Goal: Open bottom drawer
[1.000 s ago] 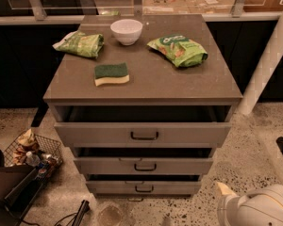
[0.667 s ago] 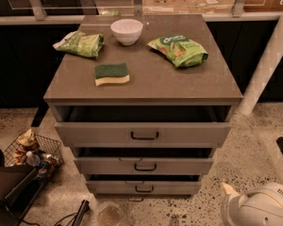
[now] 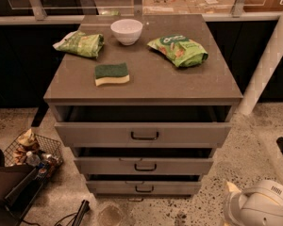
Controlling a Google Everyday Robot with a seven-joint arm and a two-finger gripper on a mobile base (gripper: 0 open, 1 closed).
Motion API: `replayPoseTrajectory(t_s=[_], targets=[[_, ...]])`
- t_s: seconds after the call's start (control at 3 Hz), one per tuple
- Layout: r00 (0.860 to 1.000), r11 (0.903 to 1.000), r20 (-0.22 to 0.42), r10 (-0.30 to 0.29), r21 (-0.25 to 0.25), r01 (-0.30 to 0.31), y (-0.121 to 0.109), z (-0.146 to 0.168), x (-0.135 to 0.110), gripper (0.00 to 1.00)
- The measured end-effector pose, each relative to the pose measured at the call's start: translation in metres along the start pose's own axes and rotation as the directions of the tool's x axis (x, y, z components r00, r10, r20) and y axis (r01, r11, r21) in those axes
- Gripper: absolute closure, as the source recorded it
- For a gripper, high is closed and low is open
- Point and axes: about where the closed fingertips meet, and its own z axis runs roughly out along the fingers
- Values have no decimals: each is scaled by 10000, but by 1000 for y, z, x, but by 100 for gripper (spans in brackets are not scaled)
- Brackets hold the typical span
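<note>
**Camera view: three-drawer cabinet seen from above, end effector low at the right**

Camera view looks down on a grey cabinet whose flat brown top serves as a bench point(image 3: 188, 86). On the bench, towards the back, sits a white bowl point(image 3: 126, 31). A green snack bag point(image 3: 82, 44) lies to its left and a second green bag point(image 3: 179, 50) to its right. A green and yellow sponge point(image 3: 112, 73) lies nearer the front, left of centre.

Three grey drawer fronts are stacked below, each with a small black handle. The top drawer point(image 3: 85, 134) is widest and stands furthest forward, and the middle drawer point(image 3: 99, 166) sits behind it. The bottom drawer point(image 3: 113, 187) is the lowest and narrowest front, just above the speckled floor, set furthest back of the three. A dark gap shows above it, and its handle point(image 3: 144, 189) is at the centre.

The end effector point(image 3: 257, 205) appears as a white rounded housing in the lower right corner, near the floor. It is to the right of the bottom drawer and apart from it. I cannot tell whether it is open or closed.

A wire basket point(image 3: 33, 149) of oddments stands on the floor at the left.
</note>
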Motion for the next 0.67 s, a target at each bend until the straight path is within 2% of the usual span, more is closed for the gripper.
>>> replayPoseTrajectory(t_s=[0.33,0.67], targets=[[9988,9996,487,-111,-258,123,-1,32,-7,0],[9924,9966,1048,-647,-440,696,-5,78,-17,0]])
